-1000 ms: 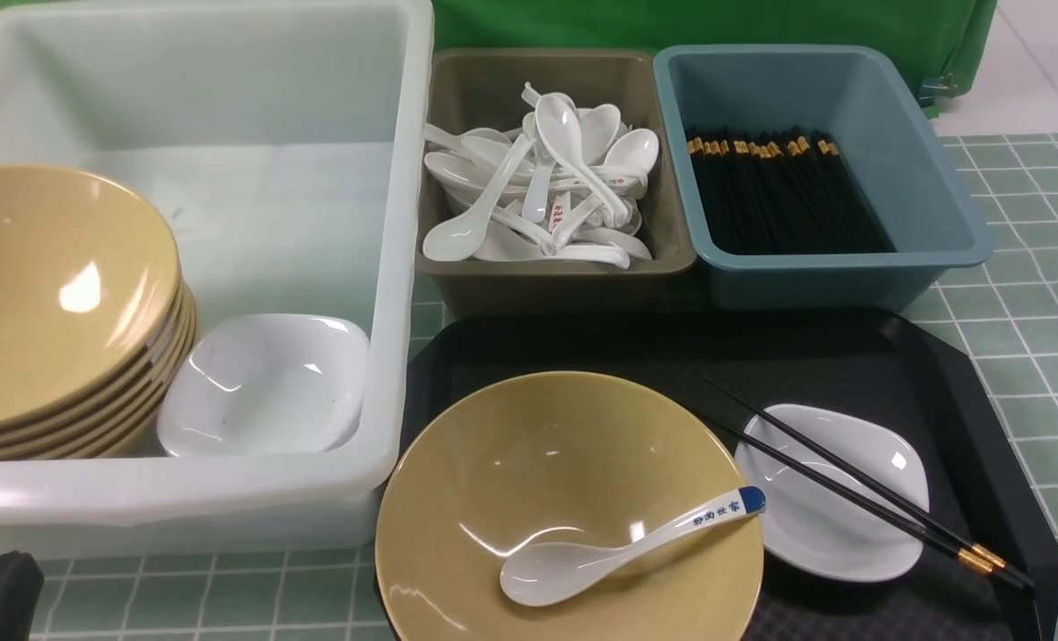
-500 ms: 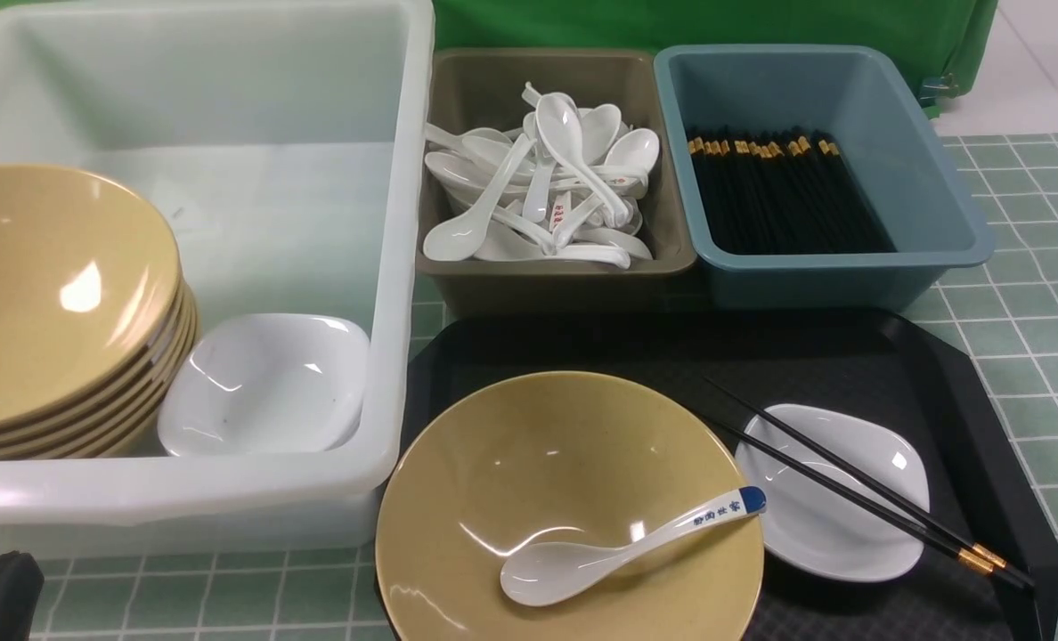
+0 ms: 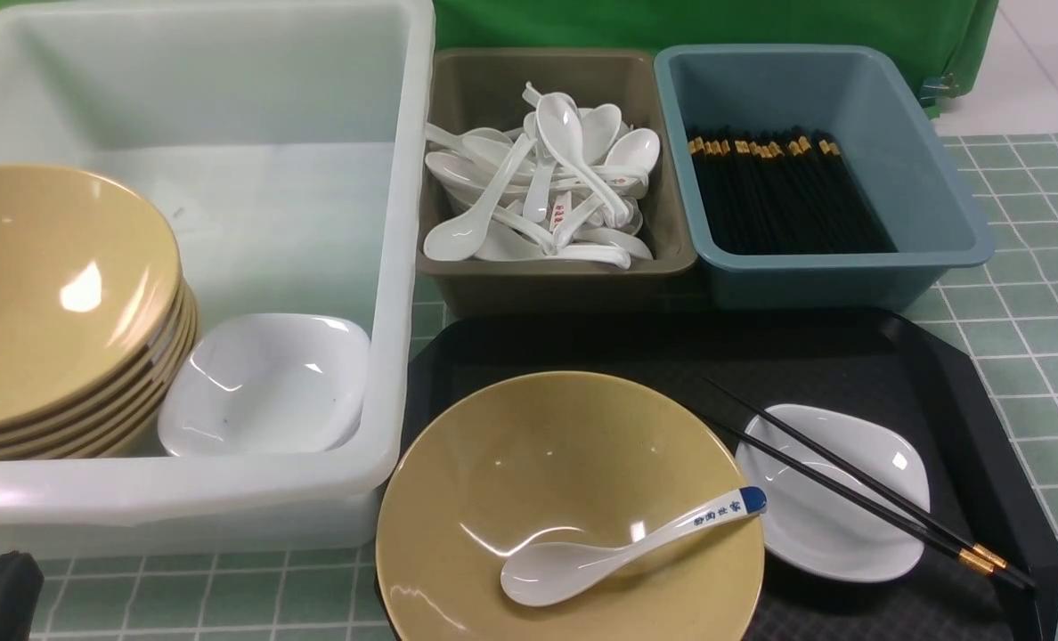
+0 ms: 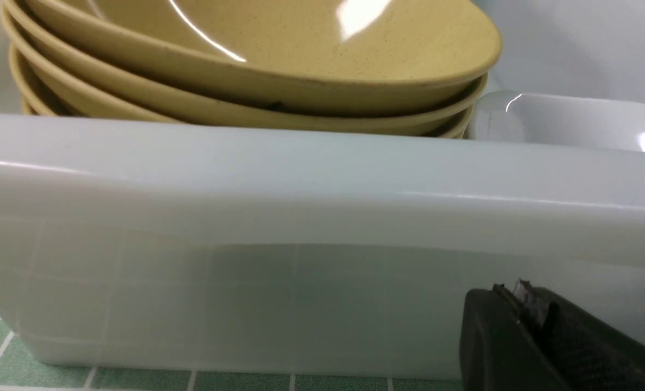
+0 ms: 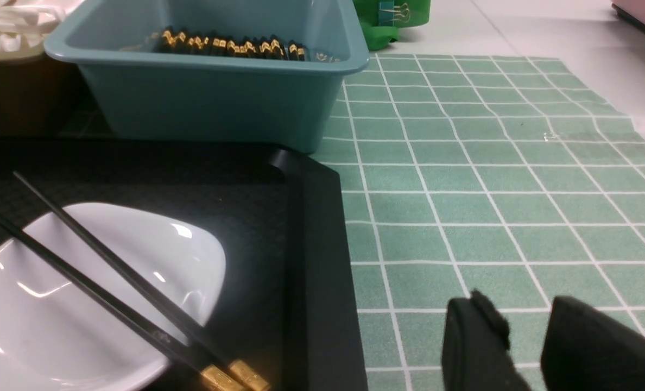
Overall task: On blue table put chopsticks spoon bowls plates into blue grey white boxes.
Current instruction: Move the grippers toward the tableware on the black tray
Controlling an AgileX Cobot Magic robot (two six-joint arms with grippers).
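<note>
1. The tan bowl [image 3: 565, 481] sits on the black tray [image 3: 965, 418] by the near edge of the bench, about midway along it.
2. A white spoon [image 3: 618, 547] lies inside this bowl, its scoop down in the well and its blue-tipped handle resting on the rim toward the right edge.
3. Just beside the bowl, on the side of the right edge, is a small white plate [image 3: 827, 539], also on the tray.
4. A pair of black chopsticks [image 3: 854, 481] lies slantwise across the plate, gold tips pointing to the near-right corner.
5. Beyond the tray, toward the far edge, two boxes stand side by side. The grey box [image 3: 556, 280] holds a heap of white spoons [image 3: 547, 178], and the blue box [image 3: 814, 276] holds a bundle of black chopsticks [image 3: 778, 191].
6. The white box [image 3: 404, 267] fills the left side of the bench, right up against the tray. In it are stacked tan bowls [image 3: 48, 285] with a white dish [image 3: 262, 383] beside them.
7. The left gripper [image 4: 523, 297] is low at the near-left corner, close to the near wall of the white box. Its fingers look pressed together, with nothing held.
8. The right gripper [image 5: 523, 304] hangs over the green checked cloth [image 5: 463, 179] near the near-right corner, just off the tray's edge. Its fingers stand a little apart, cloth showing between them, and it holds nothing.
</note>
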